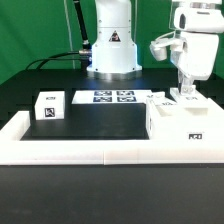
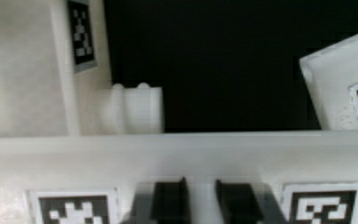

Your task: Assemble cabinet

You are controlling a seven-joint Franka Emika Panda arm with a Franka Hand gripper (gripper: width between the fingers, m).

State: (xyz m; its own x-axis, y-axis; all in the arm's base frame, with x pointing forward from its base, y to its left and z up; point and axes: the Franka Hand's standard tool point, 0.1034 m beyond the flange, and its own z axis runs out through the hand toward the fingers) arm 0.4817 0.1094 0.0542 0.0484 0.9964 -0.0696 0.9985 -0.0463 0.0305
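Cabinet [image 1: 185, 125] lies in loose parts on the black table [image 1: 100, 120], inside the low white rim wall [image 1: 90, 150]. Parts counted in the exterior view:

- One small box [image 1: 48, 107], near-cubic, stands apart at the exterior view's left, with one tag facing the camera.
- One large block [image 1: 172, 118] lies low at the exterior view's right. Its long axis runs across the view, and its front face carries one tag.
- One white piece [image 1: 163, 100] is under the gripper at the block's rear top edge. Whether the two are joined cannot be told.

All parts are matte white, with flat faces and square edges.

The gripper [image 1: 186, 96] stands over the rear piece, pointing down. In the wrist view its two dark fingers [image 2: 167, 200] are set at a narrow gap before a white face [image 2: 176, 160] bearing two tags. Whether they clamp anything cannot be told.

One marker board [image 1: 110, 97] with four tags lies farther back.
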